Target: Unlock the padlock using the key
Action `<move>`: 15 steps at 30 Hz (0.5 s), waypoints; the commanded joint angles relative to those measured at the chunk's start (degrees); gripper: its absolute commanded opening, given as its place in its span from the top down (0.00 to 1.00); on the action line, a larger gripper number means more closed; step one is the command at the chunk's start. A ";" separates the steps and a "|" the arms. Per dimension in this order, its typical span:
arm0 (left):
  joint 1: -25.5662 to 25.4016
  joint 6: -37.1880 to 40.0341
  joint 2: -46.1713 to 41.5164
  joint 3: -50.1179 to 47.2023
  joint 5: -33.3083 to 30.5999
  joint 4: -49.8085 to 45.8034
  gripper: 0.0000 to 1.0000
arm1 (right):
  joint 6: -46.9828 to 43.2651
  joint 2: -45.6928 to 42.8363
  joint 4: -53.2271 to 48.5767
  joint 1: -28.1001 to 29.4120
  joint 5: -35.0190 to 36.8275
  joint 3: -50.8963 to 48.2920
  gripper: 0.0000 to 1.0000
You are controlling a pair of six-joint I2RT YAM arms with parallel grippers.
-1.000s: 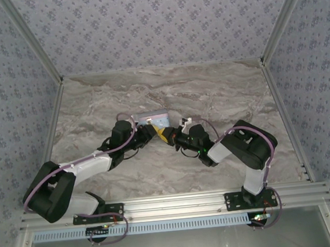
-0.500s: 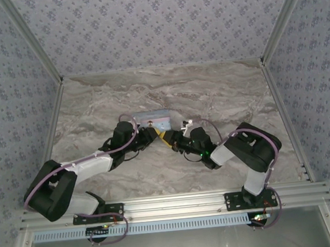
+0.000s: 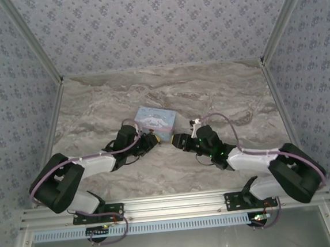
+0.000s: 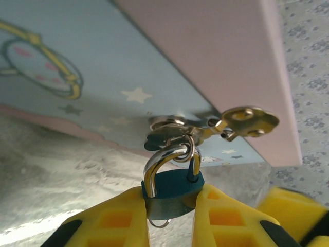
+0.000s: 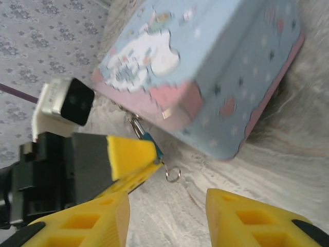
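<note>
The padlock (image 4: 172,186), a small teal-bodied lock, hangs at the front wall of the light-blue cartoon tin (image 3: 155,121), which sits near the middle of the marbled tabletop (image 3: 220,95). The left fingers (image 4: 172,203) pinch the lock's body from both sides with their yellow pads. In the left wrist view its long axis runs straight up from the pads towards the tin: the body is at the finger end and the silver shackle points at the tin, where it is hooked through the hasp (image 4: 168,125). The hasp's brass plate is riveted to the tin's lid, and a thin wire ring (image 5: 173,175) dangles below the lock. The right fingers (image 5: 167,216) are spread apart with nothing between them, near the lock but not touching it.
</note>
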 commanded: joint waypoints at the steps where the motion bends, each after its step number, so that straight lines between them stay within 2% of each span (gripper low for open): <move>1: -1.09 0.82 1.07 0.22 -0.57 1.75 0.81 | -8.25 -4.34 -13.31 -1.62 4.32 1.20 0.54; 6: -2.04 0.73 2.92 -0.04 -1.38 2.41 0.81 | -12.07 -6.01 -16.77 -3.24 2.06 1.66 0.54; 15: -3.18 -2.45 5.70 -0.19 -0.76 7.00 0.81 | -22.11 -4.82 -10.92 -2.10 -3.29 -0.70 0.53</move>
